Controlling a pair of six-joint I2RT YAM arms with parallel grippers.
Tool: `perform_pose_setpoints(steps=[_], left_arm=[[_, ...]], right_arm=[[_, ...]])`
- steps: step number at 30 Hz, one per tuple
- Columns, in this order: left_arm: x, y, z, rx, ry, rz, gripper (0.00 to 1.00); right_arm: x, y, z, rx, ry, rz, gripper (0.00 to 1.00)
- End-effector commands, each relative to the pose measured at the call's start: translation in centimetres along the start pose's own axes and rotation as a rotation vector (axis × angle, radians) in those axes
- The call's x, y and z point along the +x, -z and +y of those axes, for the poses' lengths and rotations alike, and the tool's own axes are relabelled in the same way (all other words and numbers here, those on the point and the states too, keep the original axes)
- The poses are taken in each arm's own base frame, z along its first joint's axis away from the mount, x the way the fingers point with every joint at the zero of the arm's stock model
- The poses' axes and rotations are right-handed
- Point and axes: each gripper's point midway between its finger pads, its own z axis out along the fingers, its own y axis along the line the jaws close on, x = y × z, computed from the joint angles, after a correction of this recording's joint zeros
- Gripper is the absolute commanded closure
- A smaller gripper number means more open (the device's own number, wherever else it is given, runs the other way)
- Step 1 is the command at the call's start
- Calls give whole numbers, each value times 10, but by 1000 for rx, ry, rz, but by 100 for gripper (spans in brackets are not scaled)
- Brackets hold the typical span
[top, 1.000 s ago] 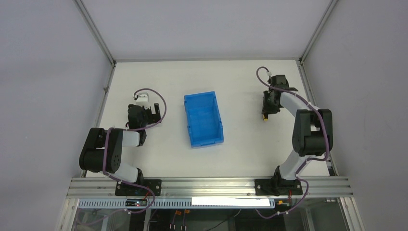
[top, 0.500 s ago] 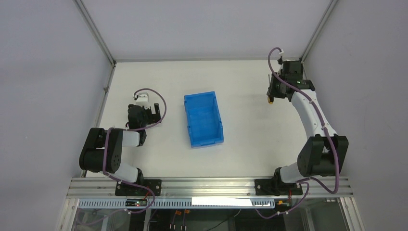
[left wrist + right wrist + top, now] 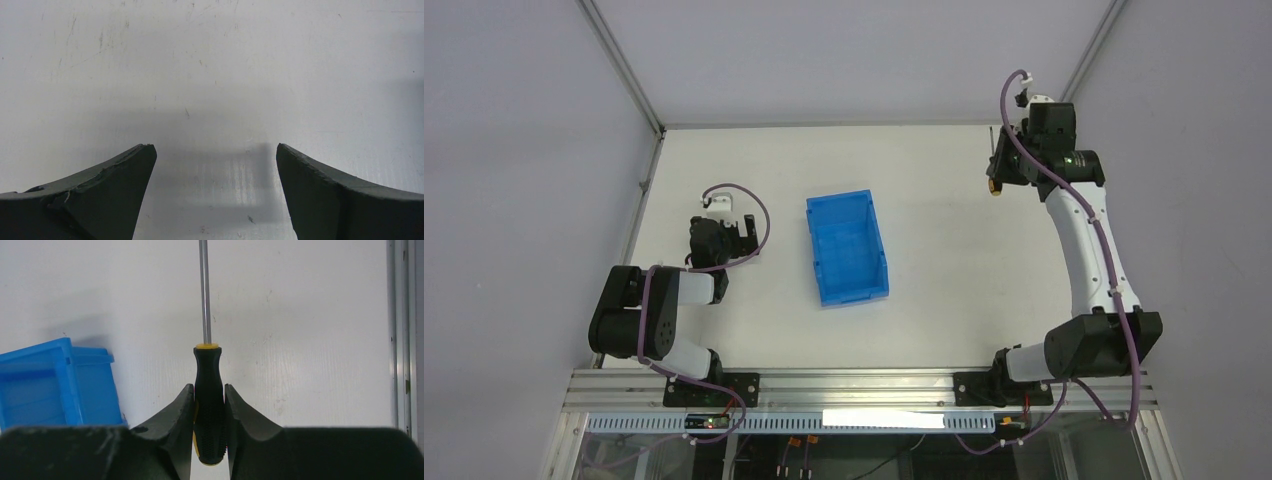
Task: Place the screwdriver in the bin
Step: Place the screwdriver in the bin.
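My right gripper [image 3: 209, 392] is shut on the black handle of the screwdriver [image 3: 208, 390], whose thin metal shaft points away up the wrist view. In the top view that gripper [image 3: 1002, 172] is raised at the far right of the table, with the handle's orange end [image 3: 994, 186] showing below it. The blue bin [image 3: 846, 246] stands at the table's middle, well left of the screwdriver; its corner shows in the right wrist view [image 3: 55, 382]. My left gripper [image 3: 724, 226] is open and empty over bare table [image 3: 215, 150], left of the bin.
The white table [image 3: 924, 260] has metal frame posts at its far corners and grey walls on both sides. An aluminium rail [image 3: 854, 385] runs along the near edge with both arm bases. A metal edge strip [image 3: 400, 330] shows at the right of the right wrist view.
My right arm has lifted and swung toward the far right corner with the screwdriver held in its jaws. The left arm and the bin have not moved.
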Motion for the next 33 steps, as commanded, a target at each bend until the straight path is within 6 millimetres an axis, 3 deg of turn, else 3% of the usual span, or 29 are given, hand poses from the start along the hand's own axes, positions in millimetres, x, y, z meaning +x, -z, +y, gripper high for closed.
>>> perform_pose_setpoints(steps=[1, 5, 10, 23, 33], left_arm=[[-18, -4, 4, -10, 12, -54, 0], [-19, -3, 4, -9, 11, -55, 0], [-19, -3, 4, -11, 12, -55, 0], [-19, -3, 4, -10, 12, -56, 0], [-19, -4, 4, -10, 12, -54, 0]], right_arm=[[-26, 28, 11, -25, 23, -64, 77], [-29, 27, 30, -63, 35, -73, 78], [-29, 26, 70, -109, 78, -77, 79], [-18, 30, 215, -290, 186, -102, 81], [-5, 31, 293, -364, 209, -136, 81]])
